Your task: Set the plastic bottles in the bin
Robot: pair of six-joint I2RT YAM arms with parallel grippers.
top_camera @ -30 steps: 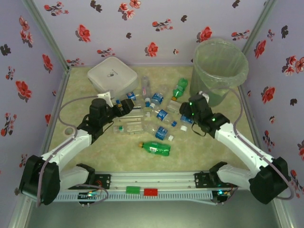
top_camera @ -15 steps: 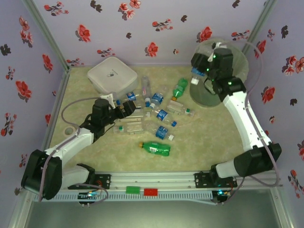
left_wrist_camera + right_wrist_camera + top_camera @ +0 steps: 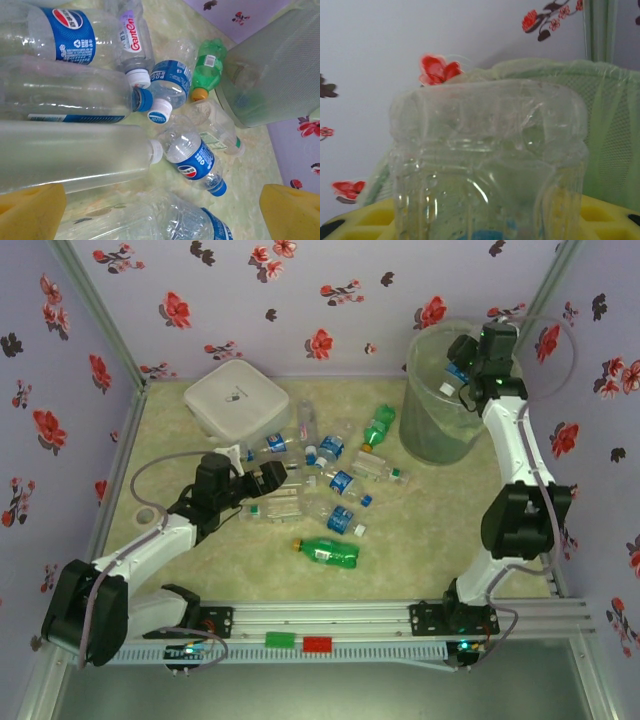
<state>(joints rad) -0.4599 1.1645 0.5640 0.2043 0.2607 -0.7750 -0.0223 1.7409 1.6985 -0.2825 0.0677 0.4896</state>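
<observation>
Right wrist view has a clear plastic bottle (image 3: 487, 165) clenched in the right pincer (image 3: 458, 377), up over the bin (image 3: 430, 435) and its open top. The loose bottles (image 3: 335, 485) lie scattered mid-worktop (image 3: 430, 540), and the left pincer (image 3: 270, 477) hangs spread wide over them, gripping nothing.

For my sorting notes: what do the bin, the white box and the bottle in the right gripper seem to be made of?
Bin: likely translucent grey-green plastic, with a fine mesh-like texture on the wall.
White box: probably opaque matte plastic, with rounded corners.
Bottle: clear glossy plastic, ribbed and dented.
</observation>
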